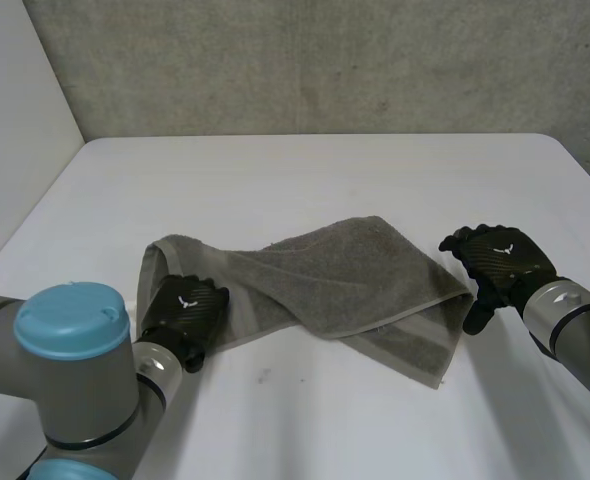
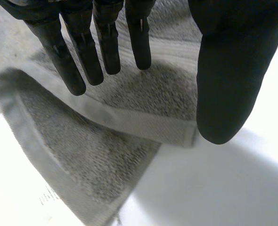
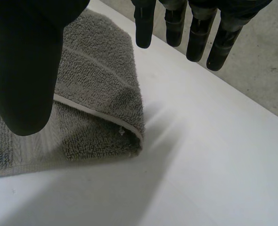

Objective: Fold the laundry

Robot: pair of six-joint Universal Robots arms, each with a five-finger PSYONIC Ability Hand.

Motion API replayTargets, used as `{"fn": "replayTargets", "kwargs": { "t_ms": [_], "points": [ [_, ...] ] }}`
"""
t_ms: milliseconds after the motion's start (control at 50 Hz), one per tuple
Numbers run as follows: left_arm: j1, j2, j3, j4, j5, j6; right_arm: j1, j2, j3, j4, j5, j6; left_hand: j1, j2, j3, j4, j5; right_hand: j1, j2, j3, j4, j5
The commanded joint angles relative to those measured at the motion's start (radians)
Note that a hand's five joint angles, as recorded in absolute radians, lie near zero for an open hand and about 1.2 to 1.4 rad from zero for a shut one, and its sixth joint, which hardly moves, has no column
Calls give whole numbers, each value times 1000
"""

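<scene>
While the fingers point(image 2: 82, 56) of the left hand point(image 1: 182, 308) were straight and stood apart from its thumb point(image 2: 228, 84), they clamped nothing; in the left wrist view they pointed over a hemmed edge of the towel point(image 1: 345, 285), and I could not tell whether they touched it. The right hand point(image 1: 499, 262) was likewise spread, with straight fingers held over bare desk point(image 1: 325, 170) and the towel's folded corner lying under its thumb side, apart from it.

Seen from the head camera, the left hand lay over the towel's left end at the lower left of the frame, and the right hand sat just beside the towel's right corner at the right of the frame. The grey towel lay across the middle of the white desk, doubled over askew: its upper layer ran slantwise, so a strip of the lower layer showed at the lower right.

By my reading, a first rough fold was in and the next was not yet begun, since neither hand had a hold. That next move would call for pinching both layers at one end, squaring the skewed edges, and carrying that end across to the other.
</scene>
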Motion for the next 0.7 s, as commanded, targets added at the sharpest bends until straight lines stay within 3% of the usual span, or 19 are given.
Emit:
{"fn": "replayTargets", "kwargs": {
  "t_ms": [20, 140, 400, 600, 680, 700],
  "points": [
    [9, -64, 41, 6, 8, 0, -2, 3, 6, 0, 1, -3, 75, 73, 73, 71, 71, -37, -58, -39, -60, -71],
    [15, -87, 68, 9, 12, 2, 0, 7, 9, 0, 1, -5, 105, 103, 102, 101, 101, -37, -58, -39, -60, -71],
    [15, -124, 117, 18, 15, 3, 0, 12, 12, 0, 0, -6, 427, 425, 425, 423, 423, -37, -58, -39, -60, -71],
    [17, -161, 145, 29, 16, 5, 0, 12, 16, 0, -2, -6, 454, 452, 451, 450, 450, -37, -58, -39, -60, -71],
    [17, -167, 156, 27, 15, 5, 0, 12, 16, 0, -2, -8, 663, 660, 660, 659, 659, -37, -58, -39, -60, -71],
    [17, -166, 162, 27, 15, 3, 0, 12, 16, 0, -2, -8, 811, 809, 808, 807, 807, -37, -58, -39, -60, -71]
  ]
}}
